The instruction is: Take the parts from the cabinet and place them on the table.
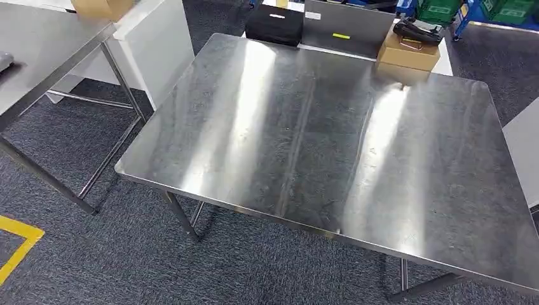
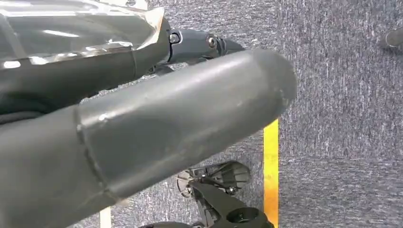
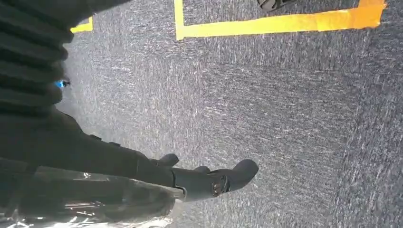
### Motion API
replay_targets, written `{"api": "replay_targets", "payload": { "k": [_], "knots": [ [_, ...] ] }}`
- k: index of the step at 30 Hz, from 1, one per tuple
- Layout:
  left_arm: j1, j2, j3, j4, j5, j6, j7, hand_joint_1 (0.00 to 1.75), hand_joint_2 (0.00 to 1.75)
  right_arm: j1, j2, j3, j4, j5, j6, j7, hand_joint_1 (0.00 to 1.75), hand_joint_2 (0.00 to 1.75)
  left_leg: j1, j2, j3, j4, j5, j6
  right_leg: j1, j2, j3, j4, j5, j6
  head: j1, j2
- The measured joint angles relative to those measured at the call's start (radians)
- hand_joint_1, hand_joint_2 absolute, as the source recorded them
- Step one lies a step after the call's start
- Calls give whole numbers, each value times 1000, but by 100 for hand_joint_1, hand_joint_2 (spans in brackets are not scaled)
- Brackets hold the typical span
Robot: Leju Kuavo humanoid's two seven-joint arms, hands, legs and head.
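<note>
The left wrist view shows the left robot hand [image 2: 157, 123] empty in a clear crinkled plastic cover [image 2: 81, 35] over grey carpet [image 2: 342, 118]. The right robot hand [image 3: 142, 175] is empty too, in a similar transparent plastic cover [image 3: 90, 202]. Ahead, the shiny steel bench [image 1: 330, 152] stands, with a brown cardboard box [image 1: 408, 54] beyond.

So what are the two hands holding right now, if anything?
Neither hand holds anything: the clear plastic is a cover on each hand. Fingers are stretched out, holding nothing.
</note>
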Motion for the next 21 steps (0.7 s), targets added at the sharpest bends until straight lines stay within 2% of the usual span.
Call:
{"api": "replay_targets", "payload": {
  "k": [1,2,3,5,6,7,8,9,10,11,12,13,14,16,17,18,19,20,21],
  "knots": [
    [0,0,0,0,-1,0,-1,0,0,0,0,0,0,0,0,0,0,0,4,2,4,-12,7,9,2,1,-3,0,0,4,-1,0],
    [-1,-3,0,0,-1,1,-1,0,0,-1,-1,0,0,0,0,0,0,0,12,11,9,-23,15,18,-2,1,-7,19,-13,4,0,0],
    [-1,-5,0,0,-1,1,-1,0,0,-1,-1,0,0,-1,0,0,0,0,12,12,9,-26,16,21,0,1,-26,60,-39,-2,2,0],
    [0,-5,0,0,-1,1,-1,0,0,-1,-1,0,0,-2,0,0,0,0,14,24,4,-26,17,24,0,1,-107,222,-116,-15,9,0],
    [0,-5,0,0,-1,1,-1,0,0,0,-1,0,0,-2,0,0,0,0,12,30,0,-25,18,23,2,2,-149,312,-147,-15,7,0],
    [0,-5,0,0,-2,1,-1,0,0,2,-1,0,0,-2,0,0,0,0,11,34,0,-25,18,22,2,2,-166,352,-155,-11,8,0],
    [1,-6,0,0,-2,1,-1,0,0,4,-2,0,0,-2,0,0,0,0,12,41,1,-25,19,21,0,1,-157,337,-143,-3,8,0],
    [1,-7,0,0,-2,1,-1,0,0,5,-3,0,0,-3,0,0,0,0,14,47,2,-24,18,19,-1,0,-125,279,-117,6,9,0],
    [0,-8,0,0,-2,1,-1,0,0,4,-5,0,0,-4,0,0,0,0,16,53,3,-23,18,14,-4,-5,-78,188,-80,16,8,0],
    [0,-10,0,0,-3,1,-1,0,0,3,-6,0,0,-5,0,0,0,0,19,60,5,-21,16,7,-7,-26,-23,82,-43,24,9,0],
    [1,-9,0,0,-3,1,-1,0,0,0,-5,1,0,-5,0,0,0,0,13,66,7,-16,12,-3,-6,-65,-1,23,-33,16,11,0],
    [1,-9,0,0,-3,1,-1,0,0,-2,-3,2,1,-6,1,0,0,0,10,72,8,-13,6,-12,5,-51,-5,22,-25,3,9,0],
    [0,-8,0,0,-5,1,-2,0,0,-2,-3,2,1,-8,1,0,0,0,8,76,10,-14,7,-19,5,-41,-7,26,-26,-12,5,0],
    [0,-9,0,0,-7,1,-2,0,0,0,-5,2,1,-8,1,0,0,0,14,88,17,-18,8,-29,10,-25,-10,27,-24,-28,7,0],
    [-1,-10,0,0,-8,1,-2,0,0,0,-4,2,1,-10,1,0,0,0,22,80,13,-13,0,-38,-6,-15,3,25,-18,-38,6,0],
    [-1,-10,0,0,-10,1,-2,0,0,0,-3,3,1,-10,1,0,0,0,24,47,4,15,-30,-44,-3,-9,0,25,-14,-45,5,0],
    [-1,-10,0,0,-11,1,-3,0,0,0,-3,4,1,-11,1,0,0,0,24,27,-21,75,-74,-45,-1,-3,-2,25,-13,-51,5,0],
    [1,-10,0,0,-11,1,-3,0,0,-1,-3,4,1,-11,1,0,0,0,24,17,-59,164,-121,-47,2,6,-5,25,-11,-54,5,0],
    [3,-10,1,0,-11,1,-2,0,0,-1,-3,4,1,-11,1,0,0,0,24,15,-100,251,-155,-47,6,16,-7,25,-11,-55,5,0]
  ]
}}
